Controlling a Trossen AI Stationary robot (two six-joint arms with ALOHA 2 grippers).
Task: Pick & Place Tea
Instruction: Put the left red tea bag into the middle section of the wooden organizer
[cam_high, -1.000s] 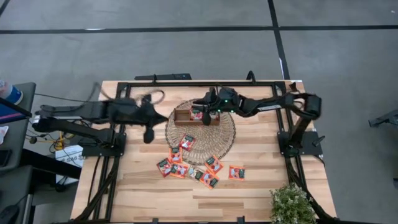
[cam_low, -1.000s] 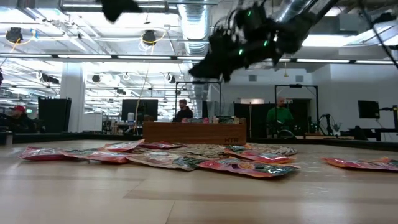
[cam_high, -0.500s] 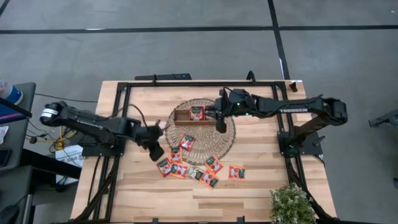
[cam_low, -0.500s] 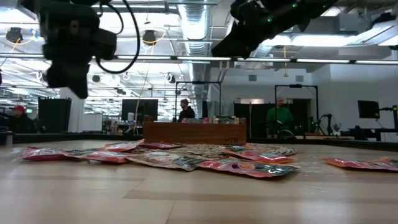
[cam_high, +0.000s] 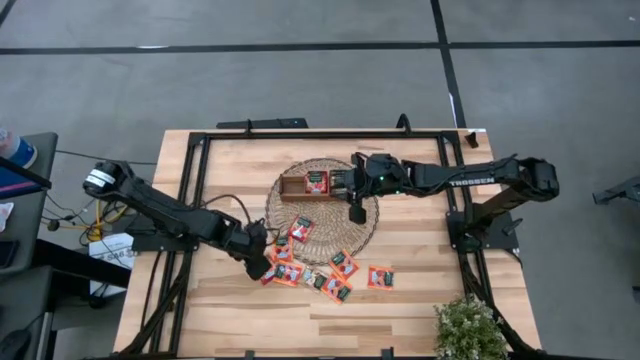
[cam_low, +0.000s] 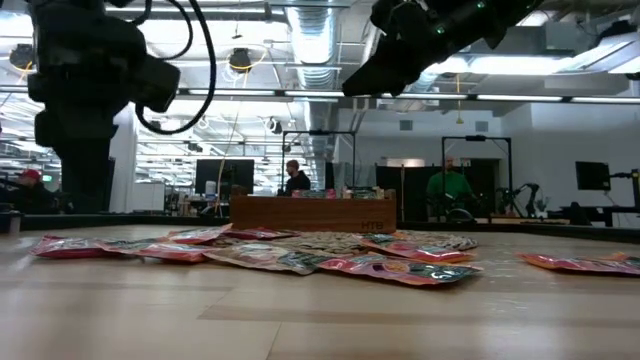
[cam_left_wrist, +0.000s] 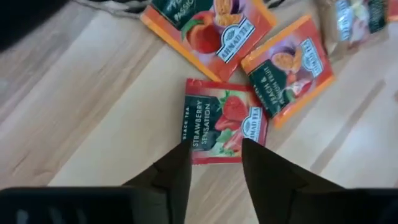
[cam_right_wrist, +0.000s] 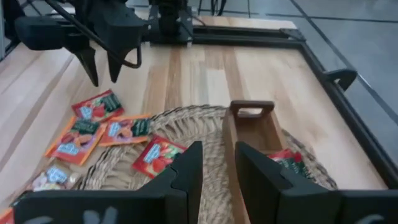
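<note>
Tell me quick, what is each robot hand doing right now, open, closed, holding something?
Left hand: open, empty, just above a strawberry tea packet.
Right hand: open, empty, over the woven mat beside the wooden tray.

Both arms are built in dark matte black. White lettering is printed along the right arm (cam_high: 470, 181). A pale round cap is fitted on the left arm (cam_high: 99, 180).

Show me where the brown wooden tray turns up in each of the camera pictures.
High view: the wooden tray lies at the middle, on the far half of the table.
Low view: its long side wall stands at the centre, behind the sachets.
Left wrist view: not in it.
Right wrist view: it lies just beyond the dark fingers.
Shared landmark: the round woven mat under the tray.
</note>
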